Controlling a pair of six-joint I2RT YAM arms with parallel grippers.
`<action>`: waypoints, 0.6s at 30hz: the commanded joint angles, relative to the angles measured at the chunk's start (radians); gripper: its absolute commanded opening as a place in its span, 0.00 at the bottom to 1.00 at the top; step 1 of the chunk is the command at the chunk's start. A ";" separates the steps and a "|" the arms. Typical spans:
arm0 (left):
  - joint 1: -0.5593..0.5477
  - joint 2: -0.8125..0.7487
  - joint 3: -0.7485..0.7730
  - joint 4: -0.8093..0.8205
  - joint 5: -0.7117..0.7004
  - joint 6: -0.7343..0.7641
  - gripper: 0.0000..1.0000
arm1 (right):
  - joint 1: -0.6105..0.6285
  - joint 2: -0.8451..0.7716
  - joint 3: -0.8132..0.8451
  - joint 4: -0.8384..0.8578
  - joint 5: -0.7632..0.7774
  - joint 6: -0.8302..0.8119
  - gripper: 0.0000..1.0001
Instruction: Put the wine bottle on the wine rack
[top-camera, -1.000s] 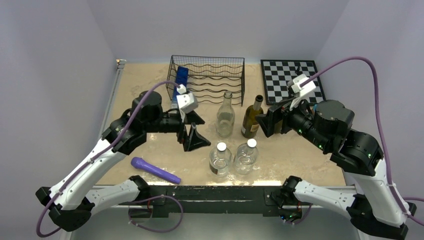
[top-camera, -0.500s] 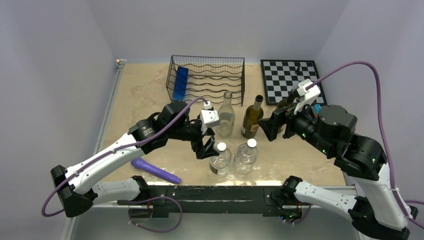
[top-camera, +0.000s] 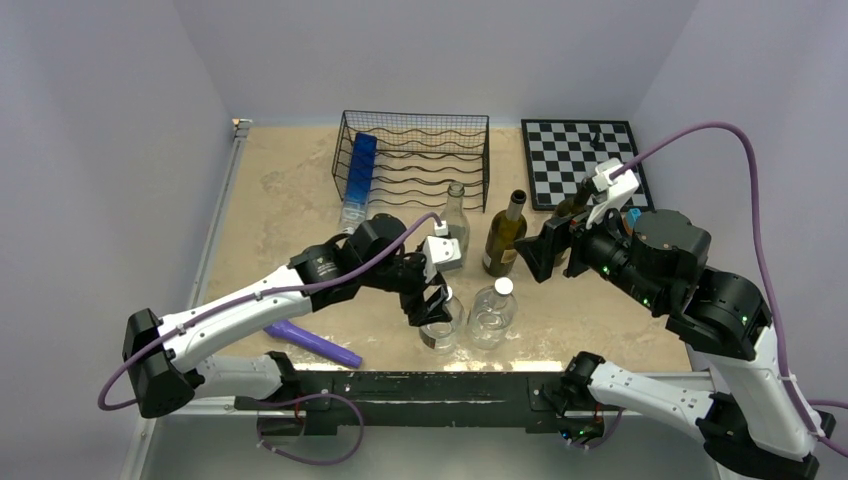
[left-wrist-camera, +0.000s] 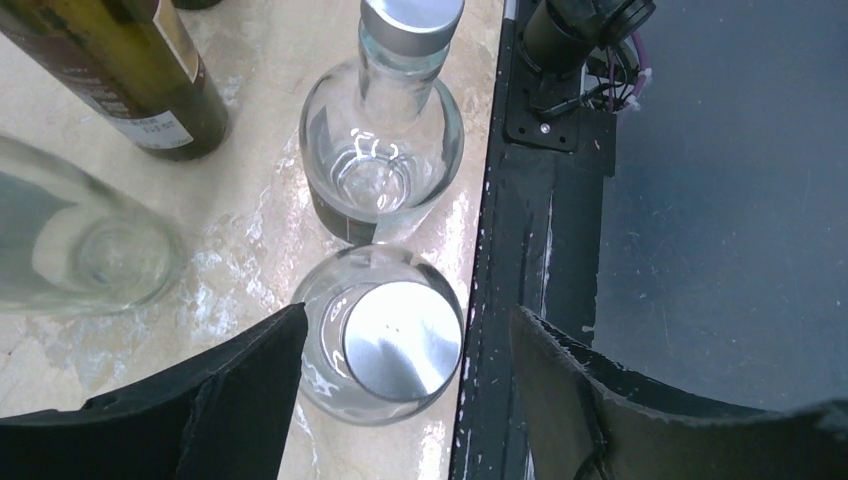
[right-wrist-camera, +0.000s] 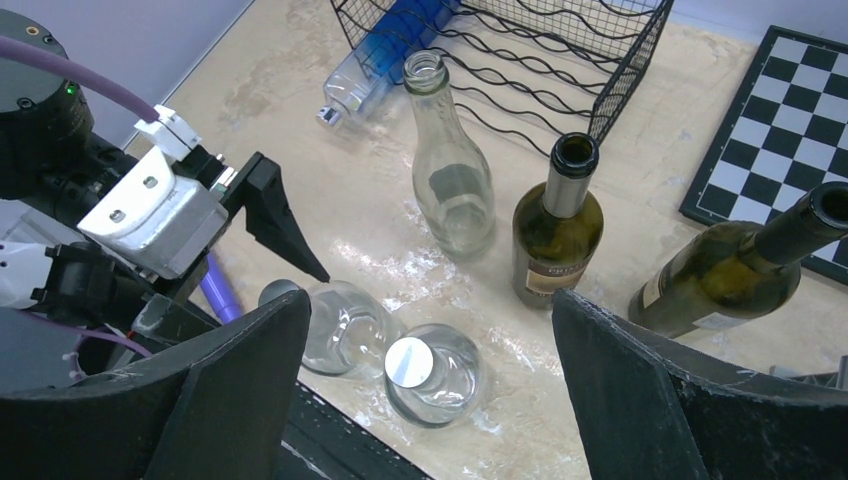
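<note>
Your left pincer (left-wrist-camera: 405, 322) is wide open — the clear capped bottle (left-wrist-camera: 400, 348) stands upright, right under it.

1. The wine rack (top-camera: 415, 160) stands at the counter's (top-camera: 290, 190) rear.
2. The chessboard (top-camera: 585, 160) lies right of the rack.
3. The wine bottle (top-camera: 505, 235) and the open bottle (top-camera: 453, 225) stand just before the rack's right end.
4. Two capped bottles (top-camera: 493, 312) stand further forward, side by side.
</note>
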 joint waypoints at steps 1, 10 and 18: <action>-0.018 0.016 -0.017 0.120 0.008 -0.022 0.76 | -0.005 -0.001 -0.002 0.028 0.000 0.010 0.95; -0.032 0.016 -0.100 0.247 -0.066 -0.075 0.66 | -0.006 -0.005 -0.011 0.043 -0.023 0.000 0.95; -0.065 0.020 -0.151 0.298 -0.179 -0.071 0.51 | -0.005 -0.002 -0.005 0.037 -0.030 -0.008 0.95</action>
